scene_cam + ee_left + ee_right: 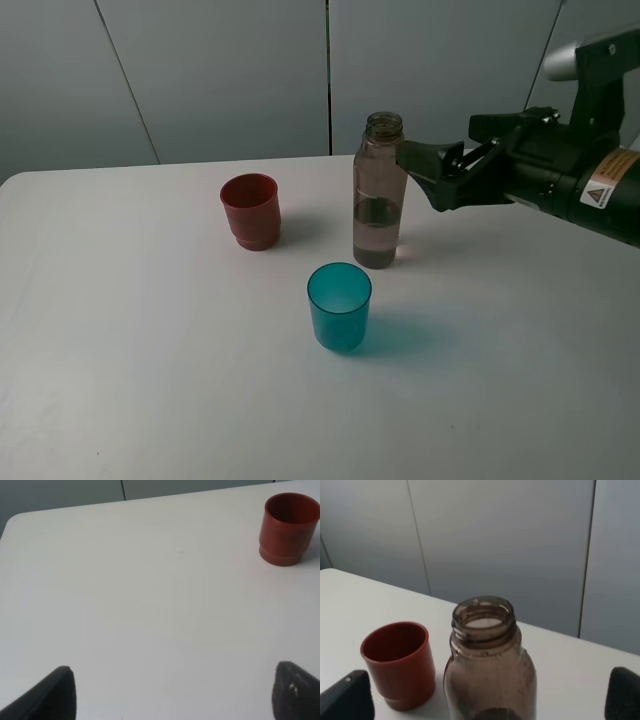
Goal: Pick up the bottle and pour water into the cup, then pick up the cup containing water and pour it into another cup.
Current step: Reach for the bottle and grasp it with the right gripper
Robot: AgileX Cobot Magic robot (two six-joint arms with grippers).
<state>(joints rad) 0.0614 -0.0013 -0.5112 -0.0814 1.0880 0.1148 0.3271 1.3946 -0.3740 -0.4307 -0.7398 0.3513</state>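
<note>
The smoky bottle (378,190) stands upright and capless at mid-table, with some water in its lower part. In front of it is the teal cup (339,305). The red cup (250,210) is to the bottle's left. My right gripper (421,173) hovers open just right of the bottle's shoulder, level with its upper half and not closed on it. In the right wrist view the bottle (487,650) is centred ahead of the right gripper (485,698), with the red cup (397,665) beside it. My left gripper (177,692) is open over bare table, and the red cup (288,527) is far ahead of it.
The white table (130,340) ends at a rounded far left corner (15,520). Grey wall panels (230,70) stand behind the table. The right arm (580,180) reaches in from the right edge.
</note>
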